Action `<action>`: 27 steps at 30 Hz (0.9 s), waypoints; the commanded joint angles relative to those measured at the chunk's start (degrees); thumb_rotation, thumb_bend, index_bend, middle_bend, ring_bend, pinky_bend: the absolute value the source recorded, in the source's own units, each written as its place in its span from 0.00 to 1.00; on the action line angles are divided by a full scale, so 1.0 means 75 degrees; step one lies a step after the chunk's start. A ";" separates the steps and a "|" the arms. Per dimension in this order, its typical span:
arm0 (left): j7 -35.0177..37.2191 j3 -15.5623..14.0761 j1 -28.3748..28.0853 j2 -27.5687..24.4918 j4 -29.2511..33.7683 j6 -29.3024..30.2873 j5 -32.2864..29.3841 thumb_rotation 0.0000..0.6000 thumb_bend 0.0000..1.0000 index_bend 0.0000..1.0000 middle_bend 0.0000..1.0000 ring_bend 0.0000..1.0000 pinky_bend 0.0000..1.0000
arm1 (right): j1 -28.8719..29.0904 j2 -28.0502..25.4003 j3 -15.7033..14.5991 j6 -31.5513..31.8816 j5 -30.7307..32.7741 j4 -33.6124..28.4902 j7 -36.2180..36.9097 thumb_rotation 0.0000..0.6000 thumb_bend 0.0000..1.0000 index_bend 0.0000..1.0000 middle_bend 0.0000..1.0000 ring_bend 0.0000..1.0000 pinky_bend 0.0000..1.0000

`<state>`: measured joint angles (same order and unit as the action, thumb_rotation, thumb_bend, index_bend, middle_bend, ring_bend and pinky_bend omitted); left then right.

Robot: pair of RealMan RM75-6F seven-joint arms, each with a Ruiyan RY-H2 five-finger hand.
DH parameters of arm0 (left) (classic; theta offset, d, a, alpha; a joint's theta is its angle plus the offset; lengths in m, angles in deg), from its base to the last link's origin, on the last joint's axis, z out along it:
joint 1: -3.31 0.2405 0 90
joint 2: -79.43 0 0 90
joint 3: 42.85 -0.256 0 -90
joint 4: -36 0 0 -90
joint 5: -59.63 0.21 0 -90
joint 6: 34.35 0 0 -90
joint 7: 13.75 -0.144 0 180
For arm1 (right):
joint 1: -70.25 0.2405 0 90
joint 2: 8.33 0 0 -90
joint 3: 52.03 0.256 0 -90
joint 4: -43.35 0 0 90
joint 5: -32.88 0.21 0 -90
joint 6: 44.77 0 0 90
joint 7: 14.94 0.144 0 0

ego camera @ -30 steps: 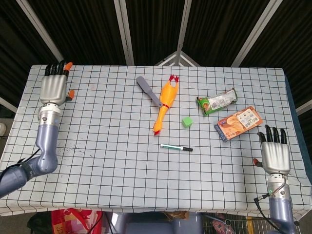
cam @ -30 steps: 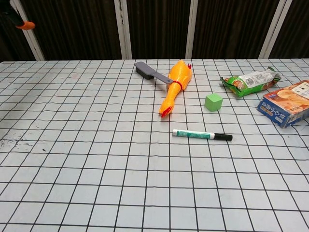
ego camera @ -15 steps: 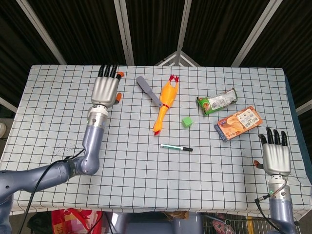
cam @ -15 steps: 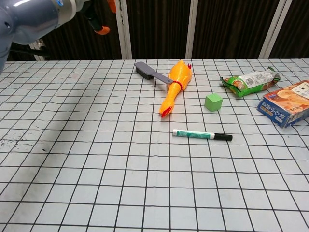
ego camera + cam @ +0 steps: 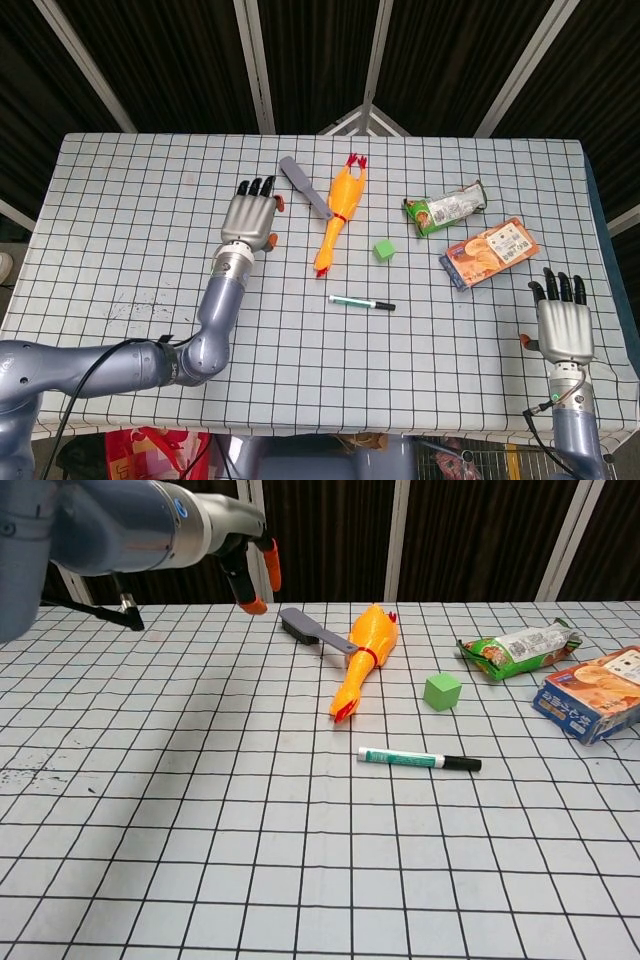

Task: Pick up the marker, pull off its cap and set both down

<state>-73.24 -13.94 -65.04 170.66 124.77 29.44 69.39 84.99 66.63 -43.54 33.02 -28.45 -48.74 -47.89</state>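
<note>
Marker (image 5: 361, 302) lay flat near frame centre on the checked tablecloth (image 5: 140, 260), black cap (image 5: 385, 306) on its right end, white-and-green barrel pointing left; nothing touched it. Just above it, a green cube (image 5: 382, 250) and a rubber chicken (image 5: 338, 215) lying head-down; a grey brush (image 5: 306, 186) beside the chicken at upper centre. Snack bag (image 5: 446, 208) and orange box (image 5: 490, 252) sat toward the right. Left hand (image 5: 250, 217) hovered left of the brush, fingers extended, close together, holding nothing; its forearm and orange-tipped fingers (image 5: 270, 564) showed in chest view. Right hand (image 5: 563, 318) at lower right, fingers straight, slightly apart, empty.
</note>
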 commanded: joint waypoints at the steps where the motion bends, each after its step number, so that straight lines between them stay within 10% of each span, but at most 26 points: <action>1: -0.0681 0.0156 -0.0592 -0.0118 0.0241 -0.0104 -0.1496 1.00 0.49 0.33 0.00 0.00 0.00 | 0.0004 0.0013 0.0003 -0.0012 0.0021 0.0047 0.0006 1.00 0.08 0.27 0.10 0.06 0.00; 27: -0.0438 -0.0784 -0.1936 0.1446 -0.0883 -0.0829 -0.1435 1.00 0.49 0.36 0.00 0.00 0.00 | -0.0240 0.0071 -0.0144 -0.0055 -0.0092 0.0568 0.0709 1.00 0.08 0.27 0.10 0.06 0.00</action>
<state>-76.34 -19.71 -79.05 180.99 118.51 23.00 58.89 83.33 67.21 -44.56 32.58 -29.10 -44.64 -42.75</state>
